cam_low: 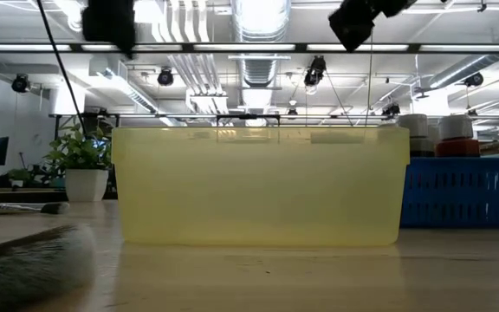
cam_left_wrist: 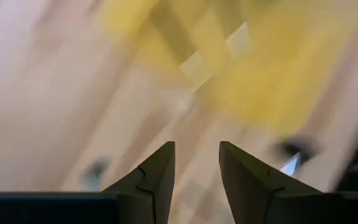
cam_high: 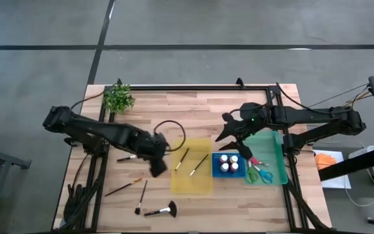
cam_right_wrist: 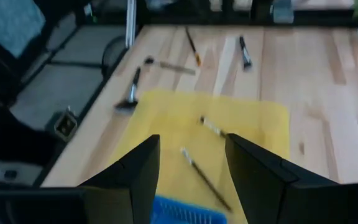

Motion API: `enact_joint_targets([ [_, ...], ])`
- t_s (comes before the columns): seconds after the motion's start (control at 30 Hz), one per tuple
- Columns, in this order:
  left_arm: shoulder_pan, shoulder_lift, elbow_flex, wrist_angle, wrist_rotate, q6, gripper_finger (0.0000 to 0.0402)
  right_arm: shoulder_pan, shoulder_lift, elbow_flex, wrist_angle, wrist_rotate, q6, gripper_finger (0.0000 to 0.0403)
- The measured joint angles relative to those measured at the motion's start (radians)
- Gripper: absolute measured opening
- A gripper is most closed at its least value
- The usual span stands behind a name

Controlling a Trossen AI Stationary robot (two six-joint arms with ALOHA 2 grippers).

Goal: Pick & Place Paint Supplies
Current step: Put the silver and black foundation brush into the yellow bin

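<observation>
Two tools parted (both empty), left tool [cam_high: 158, 166] beside yellow tray [cam_high: 192, 185], right tool [cam_high: 234, 138] above blue tray [cam_high: 217, 174].

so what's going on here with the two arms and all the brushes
The robot is sorting paint supplies into trays. Two thin brushes lie in the yellow tray, four paint bottles in the blue tray, scissors in the green tray. The left tool hangs open and empty beside the yellow tray; the right tool, also open, waits above the blue tray. Several brushes remain on the table.

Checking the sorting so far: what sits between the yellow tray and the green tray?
The blue tray holding small paint bottles lies between the yellow tray and the green tray, seen in the high view.
</observation>
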Motion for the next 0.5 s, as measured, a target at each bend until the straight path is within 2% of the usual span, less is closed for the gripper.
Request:
enact_joint_targets([
  [0.1, 0.005, -0.006, 0.029, -0.228, -0.003, 0.021, 0.0134, 0.009, 0.000, 0.000, 0.063, 0.000, 0.018, 0.0180],
  [0.2, 0.011, -0.021, -0.014, -0.308, -0.003, 0.071, 0.0134, 0.015, 0.000, 0.003, 0.112, -0.001, 0.030, 0.0180],
  [0.33, 0.011, -0.045, -0.144, -0.237, 0.055, 0.204, 0.0134, 0.016, 0.000, 0.003, 0.132, -0.002, 0.058, 0.0180],
  [0.5, 0.011, -0.070, -0.340, -0.109, 0.065, 0.271, 0.0134, 0.017, 0.000, 0.003, 0.135, -0.001, 0.102, 0.0180],
])
